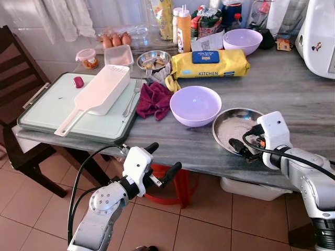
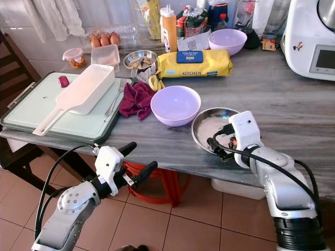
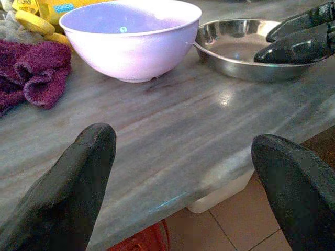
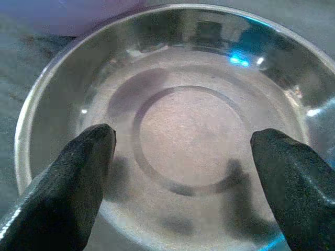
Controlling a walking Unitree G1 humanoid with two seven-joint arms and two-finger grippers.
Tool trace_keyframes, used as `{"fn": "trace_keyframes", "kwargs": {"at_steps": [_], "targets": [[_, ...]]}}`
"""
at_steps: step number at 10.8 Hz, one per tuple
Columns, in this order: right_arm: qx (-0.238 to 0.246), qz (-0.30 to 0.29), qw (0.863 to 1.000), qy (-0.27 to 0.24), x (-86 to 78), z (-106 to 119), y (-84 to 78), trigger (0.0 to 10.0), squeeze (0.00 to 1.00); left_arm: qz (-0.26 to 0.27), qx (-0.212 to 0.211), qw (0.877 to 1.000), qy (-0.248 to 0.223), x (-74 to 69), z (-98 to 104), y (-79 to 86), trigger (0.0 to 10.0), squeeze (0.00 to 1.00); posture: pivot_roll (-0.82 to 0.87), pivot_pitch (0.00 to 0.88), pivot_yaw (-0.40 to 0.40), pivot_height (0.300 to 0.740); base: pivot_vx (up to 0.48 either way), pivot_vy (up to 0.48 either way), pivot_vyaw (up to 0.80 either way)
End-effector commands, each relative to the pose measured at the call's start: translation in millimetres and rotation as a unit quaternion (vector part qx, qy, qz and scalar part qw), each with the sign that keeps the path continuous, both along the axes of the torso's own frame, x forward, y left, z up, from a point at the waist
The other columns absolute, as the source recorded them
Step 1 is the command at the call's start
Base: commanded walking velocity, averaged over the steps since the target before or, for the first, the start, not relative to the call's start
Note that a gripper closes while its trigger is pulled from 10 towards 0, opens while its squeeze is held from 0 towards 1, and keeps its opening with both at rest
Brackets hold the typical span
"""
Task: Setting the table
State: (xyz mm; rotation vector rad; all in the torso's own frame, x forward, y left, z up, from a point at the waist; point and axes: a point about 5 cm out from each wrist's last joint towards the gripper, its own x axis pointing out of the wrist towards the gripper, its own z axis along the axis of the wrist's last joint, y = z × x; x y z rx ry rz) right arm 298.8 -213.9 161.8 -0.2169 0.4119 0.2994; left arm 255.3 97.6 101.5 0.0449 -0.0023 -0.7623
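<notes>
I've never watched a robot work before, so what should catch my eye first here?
The right gripper, fingers open, hovers over the steel plate at the near edge of the grey table. Beside the plate sits a lilac bowl next to a crumpled maroon cloth. The left gripper hangs open just in front of the table's edge.

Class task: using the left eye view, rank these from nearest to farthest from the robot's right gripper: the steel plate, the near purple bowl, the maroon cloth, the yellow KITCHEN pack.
1. Steel plate, right under the right gripper, at the near table edge.
2. Near purple bowl, just beyond the plate, toward the robot's left.
3. Maroon cloth, left of the bowl, beside the tray.
4. Yellow KITCHEN pack, farther back, mid-table.
</notes>
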Motion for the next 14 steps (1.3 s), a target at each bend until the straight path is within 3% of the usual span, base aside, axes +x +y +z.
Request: {"fn": "trace_keyframes", "kwargs": {"at_steps": [1,4,7,10,14], "targets": [[0.008,0.014,1.0,0.004,0.7,1,6.2,10.0,0.0,0.006,0.011,1.0,0.006,-0.1,-3,3.1,10.0,0.0,-0.16,0.112,0.1,0.74,0.0,0.0,0.0],[0.04,0.031,0.999,0.014,-2.5,2,13.1,10.0,0.0,0.004,0.014,1.0,0.005,0.2,-3,3.5,10.0,0.0,-0.16,0.111,0.101,0.74,0.0,0.0,0.0],[0.038,0.031,0.999,0.009,-2.9,4,14.5,10.0,0.0,0.004,0.013,1.0,0.005,0.3,-3,2.6,10.0,0.0,-0.16,0.111,0.102,0.74,0.0,0.0,0.0],[0.038,-0.002,0.997,-0.068,3.6,27,8.4,10.0,0.0,0.003,0.012,1.0,0.004,0.8,-3,2.3,10.0,0.0,-0.17,0.106,0.103,0.74,0.0,0.0,0.0],[0.062,-0.051,0.98,-0.182,5.9,52,2.1,10.0,0.0,0.0,-0.002,1.0,-0.004,5.5,2,0.7,10.0,0.0,-0.17,0.096,0.11,0.74,0.0,0.0,0.0]]}}
